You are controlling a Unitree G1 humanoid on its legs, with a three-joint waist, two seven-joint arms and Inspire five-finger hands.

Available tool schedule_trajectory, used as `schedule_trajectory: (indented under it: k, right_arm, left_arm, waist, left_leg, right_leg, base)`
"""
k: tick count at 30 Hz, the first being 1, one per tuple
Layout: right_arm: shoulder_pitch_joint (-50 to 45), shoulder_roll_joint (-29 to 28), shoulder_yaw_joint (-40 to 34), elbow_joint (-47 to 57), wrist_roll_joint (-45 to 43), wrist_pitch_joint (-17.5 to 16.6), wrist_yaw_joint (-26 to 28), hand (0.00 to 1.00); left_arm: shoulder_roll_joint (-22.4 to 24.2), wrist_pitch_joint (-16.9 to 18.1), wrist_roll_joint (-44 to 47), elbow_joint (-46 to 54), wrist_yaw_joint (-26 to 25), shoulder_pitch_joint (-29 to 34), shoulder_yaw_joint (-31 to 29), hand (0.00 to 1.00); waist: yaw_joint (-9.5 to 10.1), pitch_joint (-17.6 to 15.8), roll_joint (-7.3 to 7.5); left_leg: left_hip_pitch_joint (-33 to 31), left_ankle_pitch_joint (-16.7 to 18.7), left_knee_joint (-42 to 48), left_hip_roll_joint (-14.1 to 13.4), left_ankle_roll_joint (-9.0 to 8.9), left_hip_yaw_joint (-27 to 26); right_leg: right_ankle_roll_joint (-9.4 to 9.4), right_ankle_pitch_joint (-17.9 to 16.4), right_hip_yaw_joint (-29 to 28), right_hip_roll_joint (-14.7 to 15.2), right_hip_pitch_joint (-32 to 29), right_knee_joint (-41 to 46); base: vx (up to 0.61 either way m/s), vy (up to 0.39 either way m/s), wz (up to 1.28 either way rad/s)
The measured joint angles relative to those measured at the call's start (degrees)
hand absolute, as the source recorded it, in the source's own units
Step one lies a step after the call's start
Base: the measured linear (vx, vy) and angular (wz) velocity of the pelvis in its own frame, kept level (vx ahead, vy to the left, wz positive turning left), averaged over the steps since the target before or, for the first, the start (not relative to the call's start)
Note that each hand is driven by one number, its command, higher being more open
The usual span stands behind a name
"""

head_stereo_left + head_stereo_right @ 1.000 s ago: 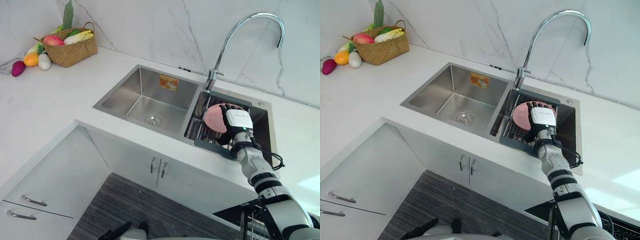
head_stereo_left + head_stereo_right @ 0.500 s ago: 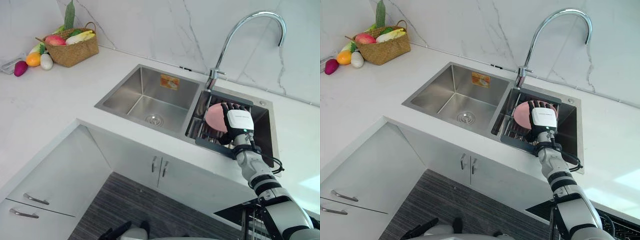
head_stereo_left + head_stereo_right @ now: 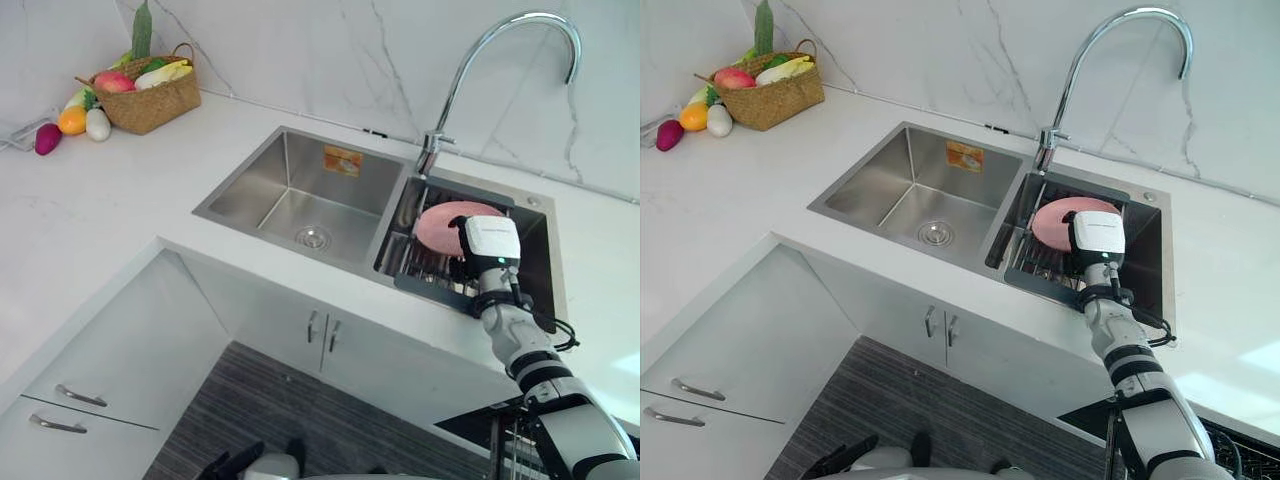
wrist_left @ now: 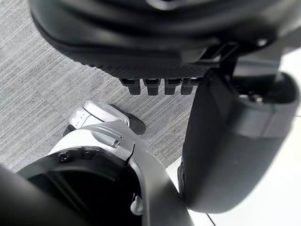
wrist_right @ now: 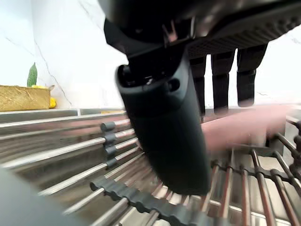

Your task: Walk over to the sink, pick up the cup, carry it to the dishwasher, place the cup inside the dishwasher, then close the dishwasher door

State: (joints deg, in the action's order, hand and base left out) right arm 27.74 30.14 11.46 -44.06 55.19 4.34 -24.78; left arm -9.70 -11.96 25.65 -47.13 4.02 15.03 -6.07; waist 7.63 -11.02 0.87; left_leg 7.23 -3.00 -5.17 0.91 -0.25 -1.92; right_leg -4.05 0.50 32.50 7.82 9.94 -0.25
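Note:
A pink cup lies low and flat on the wire rack in the right basin of the steel sink. My right hand hangs just beside its near right edge. In the right wrist view the right hand's fingers point straight down in front of the pink cup, with the thumb apart from them and nothing held, so this hand is open. My left hand hangs low over the grey floor, idle and relaxed.
A tall curved faucet stands behind the sink. A wicker basket of fruit and vegetables sits at the counter's far left. White cabinets with drawer handles run below the counter, above the striped grey floor.
The pink cup, earlier tipped up against my right hand's fingers, now lies flatter on the rack. The fingers have come off its top. The camera has shifted slightly.

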Motion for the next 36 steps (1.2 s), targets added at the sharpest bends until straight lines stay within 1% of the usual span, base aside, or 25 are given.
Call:
schedule_trajectory:
  k: [4,6,9,14,18,23,25,30,32,36]
  right_arm:
    - [0.33,0.34,0.30,0.14,1.31,-0.78,-0.16,0.00]
    - [0.43,0.41,0.36,0.11,1.38,-0.87,1.21,0.00]
    - [0.44,0.44,0.57,0.11,1.34,-0.92,2.72,0.00]
    - [0.45,0.44,0.69,0.11,1.34,-0.91,3.11,0.00]
    - [0.45,0.46,0.69,0.12,1.30,-1.00,2.94,0.00]
    - [0.45,1.10,0.68,0.64,1.13,-2.95,0.63,0.00]
    - [0.44,1.65,0.64,2.53,0.29,-3.63,-0.14,0.00]
    - [0.43,3.84,-0.06,8.39,-1.31,-6.22,-4.16,0.00]
    - [0.14,4.26,-0.59,11.13,-1.14,-7.18,-4.22,0.00]
    - [-4.14,6.57,-2.50,20.66,0.77,-9.71,-4.08,0.00]
  left_arm:
    - [-0.02,0.01,-0.12,0.04,0.02,-0.02,0.14,1.00]
    - [-0.12,0.18,-0.30,0.24,0.04,-0.07,0.68,1.00]
    - [-0.45,0.55,-0.32,0.35,0.04,-0.06,1.40,1.00]
    - [-0.57,0.57,-0.35,0.32,0.04,-0.05,1.47,1.00]
    - [-0.59,0.58,-0.43,0.33,0.04,-0.04,1.49,1.00]
    - [-0.66,0.60,-0.96,0.46,0.04,0.00,1.48,1.00]
    - [-0.75,0.61,-1.07,0.59,0.05,0.21,1.47,1.00]
    - [-0.83,0.97,-1.13,0.72,0.05,0.80,1.43,1.00]
    - [-0.78,1.26,-1.13,0.76,0.05,0.97,1.43,1.00]
    - [-0.77,1.51,-1.18,0.99,0.01,1.27,1.41,1.00]
  waist:
    - [0.32,0.01,-0.02]
    - [1.10,0.02,0.00]
    - [1.28,0.02,-0.01]
    - [1.28,0.02,-0.01]
    - [1.26,0.02,-0.01]
    - [1.06,0.02,-0.01]
    - [0.66,0.03,-0.03]
    - [-0.58,0.05,-0.07]
    - [-0.69,0.06,-0.08]
    - [-1.04,0.08,-0.11]
  left_leg:
    - [0.13,-0.10,0.23,0.01,0.14,0.05]
    - [0.25,-0.11,0.24,0.04,0.14,0.26]
    - [0.42,-0.11,0.24,0.18,0.11,0.76]
    - [0.41,-0.01,0.21,0.21,-0.04,0.66]
    - [0.41,0.01,0.01,0.18,-0.05,0.54]
    - [0.42,0.01,0.04,0.11,-0.04,-0.19]
    - [0.40,-0.01,0.23,0.06,-0.01,-0.54]
    - [0.71,0.05,0.26,-0.06,-0.03,-1.28]
    - [0.88,0.19,0.26,-0.20,-0.06,-1.93]
    - [0.65,0.26,0.25,-0.38,-0.06,-2.58]
  right_leg:
    - [-0.01,-0.01,0.01,0.00,0.08,0.00]
    - [-0.01,-0.01,0.11,0.03,0.17,0.00]
    - [-0.05,-0.03,0.55,0.15,0.60,0.00]
    - [-0.07,-0.04,0.43,0.21,0.62,0.10]
    - [-0.07,-0.05,0.32,0.20,0.60,0.10]
    - [-0.06,-0.03,-0.45,0.17,0.25,0.11]
    - [-0.06,-0.02,-0.82,0.16,-0.06,0.17]
    - [-0.05,0.00,-1.56,0.07,-0.15,0.15]
    - [0.02,0.05,-2.22,-0.07,-0.28,0.12]
    - [0.17,0.15,-2.84,-0.25,-0.84,0.11]
  base:
    - [0.00,0.000,0.00]
    - [0.00,0.000,0.05]
    - [0.00,0.000,0.09]
    - [0.00,0.000,0.00]
    - [0.00,0.000,0.00]
    - [0.00,0.000,-0.07]
    - [0.02,0.005,-0.11]
    - [0.02,0.005,-0.07]
    - [0.00,0.006,-0.16]
    - [0.00,0.004,-0.10]
